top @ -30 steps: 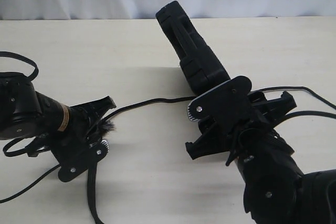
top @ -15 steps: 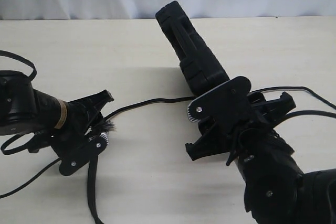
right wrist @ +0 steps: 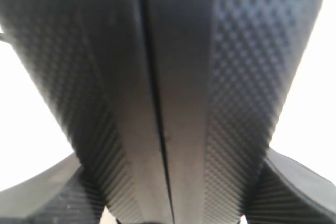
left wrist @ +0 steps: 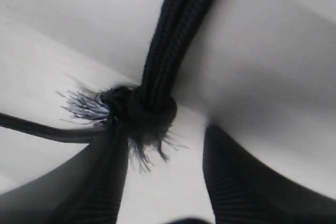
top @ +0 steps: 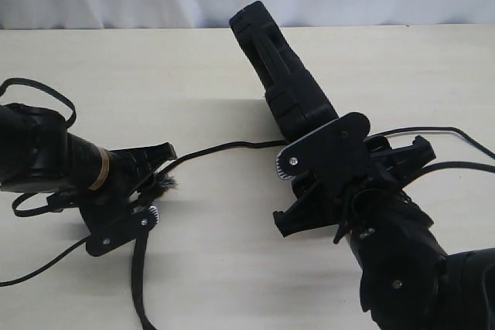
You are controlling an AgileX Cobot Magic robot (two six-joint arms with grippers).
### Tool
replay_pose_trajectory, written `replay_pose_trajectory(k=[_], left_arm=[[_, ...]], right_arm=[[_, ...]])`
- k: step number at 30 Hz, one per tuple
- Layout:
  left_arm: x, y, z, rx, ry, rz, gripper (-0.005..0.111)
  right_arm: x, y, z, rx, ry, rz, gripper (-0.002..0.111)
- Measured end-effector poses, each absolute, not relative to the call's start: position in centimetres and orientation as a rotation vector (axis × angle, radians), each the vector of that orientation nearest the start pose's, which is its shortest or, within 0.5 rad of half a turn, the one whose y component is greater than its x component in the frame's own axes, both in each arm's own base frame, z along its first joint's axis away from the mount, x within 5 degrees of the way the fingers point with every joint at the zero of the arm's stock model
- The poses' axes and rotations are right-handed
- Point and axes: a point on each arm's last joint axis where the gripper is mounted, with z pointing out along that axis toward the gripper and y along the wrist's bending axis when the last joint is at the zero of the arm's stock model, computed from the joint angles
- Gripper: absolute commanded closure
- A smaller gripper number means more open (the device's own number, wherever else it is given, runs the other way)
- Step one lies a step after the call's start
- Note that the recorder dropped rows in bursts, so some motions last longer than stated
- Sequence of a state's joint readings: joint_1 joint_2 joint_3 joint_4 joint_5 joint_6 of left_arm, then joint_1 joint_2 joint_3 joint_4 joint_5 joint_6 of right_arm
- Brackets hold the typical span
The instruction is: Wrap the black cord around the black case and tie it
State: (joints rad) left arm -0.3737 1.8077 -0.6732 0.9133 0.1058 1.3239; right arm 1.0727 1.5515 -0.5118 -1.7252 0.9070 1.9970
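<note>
right gripper (top: 309, 175) clamps case (top: 282, 75), which we judge rigid, light | left gripper (top: 157, 185) spread at tuft (left wrist: 137, 113) of cord (top: 224, 147) | cord limp, grippy: we'd pinch just beside tuft

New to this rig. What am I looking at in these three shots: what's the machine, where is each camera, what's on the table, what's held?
It is a robot with two arms, each ending in a claw. The wide picture comes from a camera off the arms that looks over a pale table. The other two come from cameras on the wrists, looking out past each claw. A black cord lies on the table, running from the left arm toward the black case. The right claw grips the case's lower end and holds it turned on edge, so the case fills its wrist picture. The left claw stands open at the cord's frayed tuft, not clamping it.
</note>
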Motion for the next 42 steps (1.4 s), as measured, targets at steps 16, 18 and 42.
replay_pose_trajectory(k=[16, 18, 42], left_arm=[[27.3, -11.3, 9.6, -3.138, -0.704, -0.689, 0.107], [27.2, -11.4, 9.7, -3.134, -0.803, -0.682, 0.107], [27.9, -5.4, 19.2, -1.728, -3.412, -0.37, 0.107]], right_arm=[[17.6, 17.5, 17.5, -0.502, 1.968, -0.273, 0.104], [17.6, 17.5, 17.5, -0.508, 1.966, -0.277, 0.104], [17.2, 17.6, 18.5, -0.48, 1.99, -0.164, 0.104]])
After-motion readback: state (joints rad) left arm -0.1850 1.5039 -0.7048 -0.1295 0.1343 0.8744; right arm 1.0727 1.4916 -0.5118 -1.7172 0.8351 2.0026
